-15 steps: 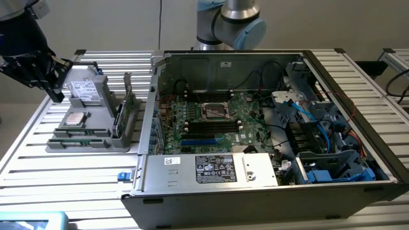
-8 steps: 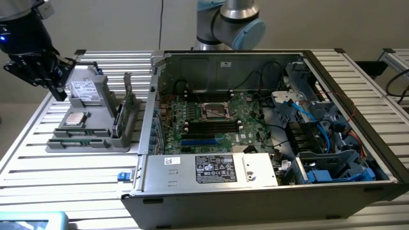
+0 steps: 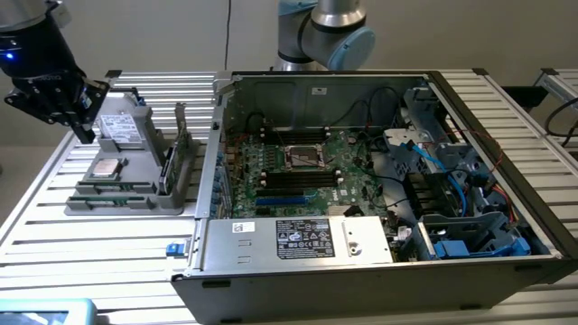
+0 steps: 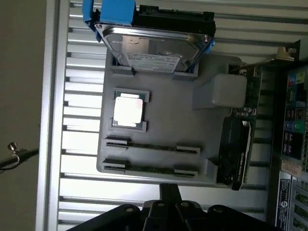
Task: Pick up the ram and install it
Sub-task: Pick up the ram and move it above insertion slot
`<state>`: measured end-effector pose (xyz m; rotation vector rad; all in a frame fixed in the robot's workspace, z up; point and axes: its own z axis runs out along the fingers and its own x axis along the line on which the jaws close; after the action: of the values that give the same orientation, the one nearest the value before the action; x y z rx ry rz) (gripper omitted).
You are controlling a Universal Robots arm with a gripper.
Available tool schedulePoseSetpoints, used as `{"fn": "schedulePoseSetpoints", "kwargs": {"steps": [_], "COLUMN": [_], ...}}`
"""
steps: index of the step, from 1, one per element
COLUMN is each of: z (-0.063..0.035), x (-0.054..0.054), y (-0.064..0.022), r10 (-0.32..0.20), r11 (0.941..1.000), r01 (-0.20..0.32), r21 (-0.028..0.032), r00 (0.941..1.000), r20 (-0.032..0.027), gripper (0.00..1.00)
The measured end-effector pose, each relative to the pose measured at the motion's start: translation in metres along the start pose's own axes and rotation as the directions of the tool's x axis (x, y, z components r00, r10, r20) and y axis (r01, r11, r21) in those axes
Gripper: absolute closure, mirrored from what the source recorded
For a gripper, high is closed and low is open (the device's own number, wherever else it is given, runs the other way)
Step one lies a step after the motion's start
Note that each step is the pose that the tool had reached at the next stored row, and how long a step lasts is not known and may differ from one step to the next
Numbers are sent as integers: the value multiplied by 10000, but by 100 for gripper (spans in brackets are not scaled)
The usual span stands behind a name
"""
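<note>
The ram lies in the grey tray; the gripper hangs above it, and it holds nothing.

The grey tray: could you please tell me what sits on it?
A hard drive, a silver processor, two ram sticks and an upright expansion card; the drive covers the tray beneath it.

End effector largely outside the wrist view's frame

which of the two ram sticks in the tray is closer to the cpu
The ram stick lying right beside the cpu. The other stick sits one slot further out, along the tray edge.
</note>
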<state>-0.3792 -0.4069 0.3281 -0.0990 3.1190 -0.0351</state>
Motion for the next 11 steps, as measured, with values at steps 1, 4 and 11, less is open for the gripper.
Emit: {"fn": "schedulePoseSetpoints", "kwargs": {"steps": [1,4,11], "z": [1,2,6], "x": [1,1,1], "y": [0,0,0], "r10": [-118,-662,-1919], "r11": [9999,9978,9814], "r01": [118,662,1919], "r21": [-4,-15,-36], "r00": [9999,9978,9814], "r20": [5,18,51], "gripper": [89,89,89]}}
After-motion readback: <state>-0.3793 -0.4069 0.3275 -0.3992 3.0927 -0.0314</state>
